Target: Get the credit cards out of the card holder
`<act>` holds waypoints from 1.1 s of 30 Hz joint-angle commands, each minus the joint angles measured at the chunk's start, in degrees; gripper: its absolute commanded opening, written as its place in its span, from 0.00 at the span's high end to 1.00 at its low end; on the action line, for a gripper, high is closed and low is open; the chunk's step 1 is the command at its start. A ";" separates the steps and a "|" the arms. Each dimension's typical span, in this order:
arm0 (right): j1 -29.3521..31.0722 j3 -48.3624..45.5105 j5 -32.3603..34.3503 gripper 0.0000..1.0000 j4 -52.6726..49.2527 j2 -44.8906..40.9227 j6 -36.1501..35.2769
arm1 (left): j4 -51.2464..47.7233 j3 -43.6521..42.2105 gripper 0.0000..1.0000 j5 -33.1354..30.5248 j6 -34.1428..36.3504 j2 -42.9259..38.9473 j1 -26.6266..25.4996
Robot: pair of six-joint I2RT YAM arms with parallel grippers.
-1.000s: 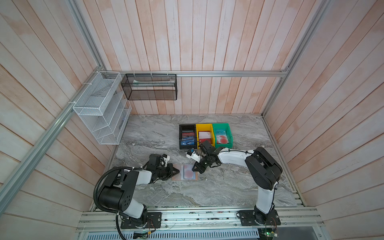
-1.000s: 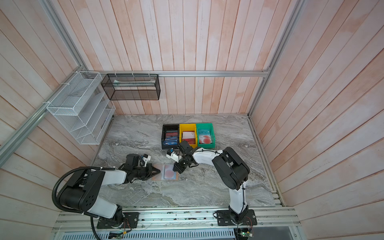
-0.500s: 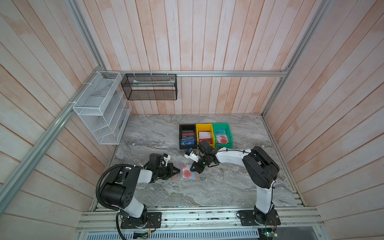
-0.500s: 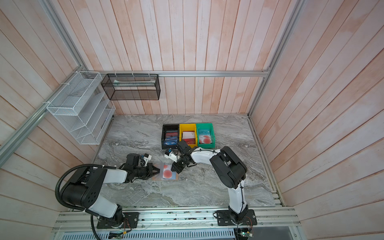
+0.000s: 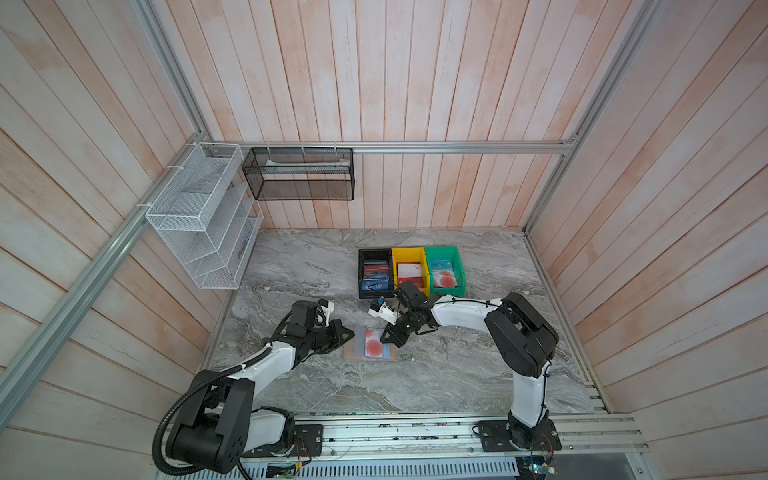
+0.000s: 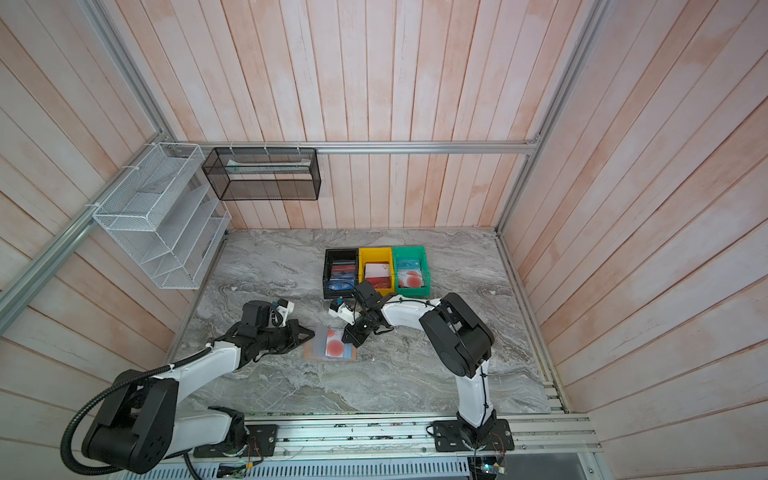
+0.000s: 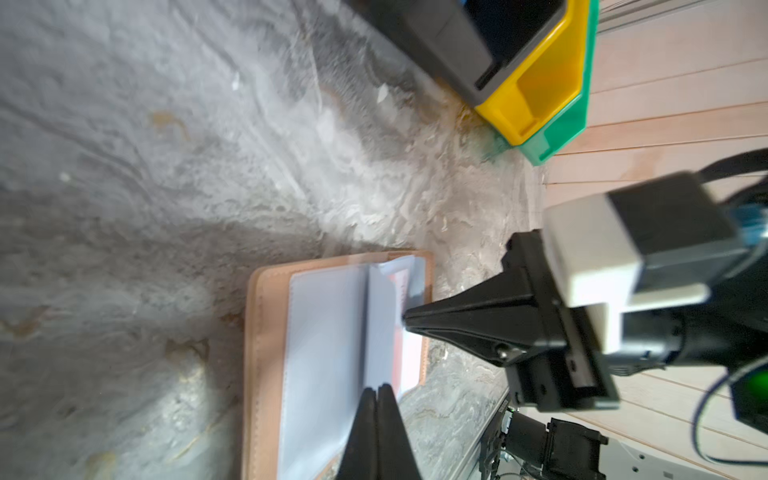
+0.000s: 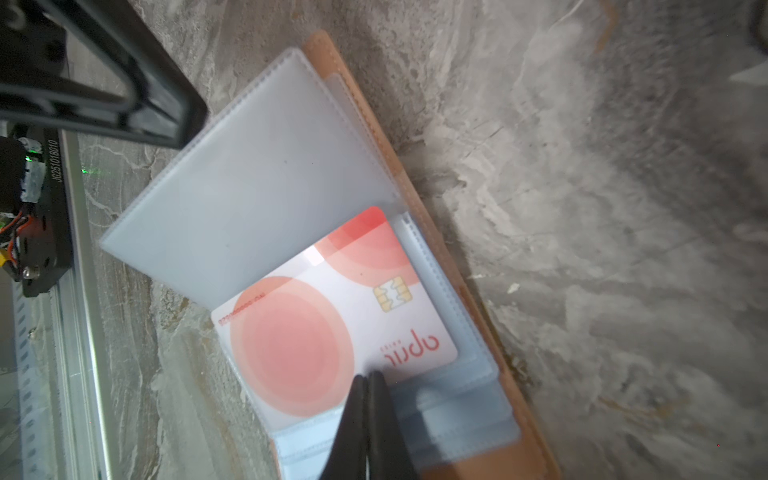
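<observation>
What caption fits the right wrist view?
Shut right gripper touches the red-circle card in the open card holder.

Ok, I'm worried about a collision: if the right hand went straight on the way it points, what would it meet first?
Most likely the pale card in the holder: the shut right hand aims at its edge, tips seemingly touching it, though depth is unclear.

On a grey, marble-veined table [image 5: 457, 374]: a tan card holder [image 5: 353, 345], spread open and flat near the middle. Behind it and apart from it, toward the back wall, a black bin [image 5: 375, 252], a yellow bin [image 5: 408, 250] and a green bin [image 5: 444, 250], side by side and touching.
</observation>
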 commanded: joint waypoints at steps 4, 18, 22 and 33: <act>0.77 -0.71 0.42 0.95 -3.67 2.43 -0.49 | -3.49 0.22 1.00 -0.94 -0.19 -3.21 0.10; 0.76 -0.47 0.95 0.95 -4.90 2.87 -0.61 | 20.22 -5.12 1.00 7.32 -6.91 9.01 -1.90; 0.72 -0.93 1.24 0.95 -4.99 2.52 -0.75 | 21.91 -5.14 0.99 7.59 -7.13 11.06 -2.43; 0.66 -0.36 1.49 0.95 -5.51 3.29 -0.69 | 23.53 -4.70 0.92 7.98 -7.12 14.46 -3.07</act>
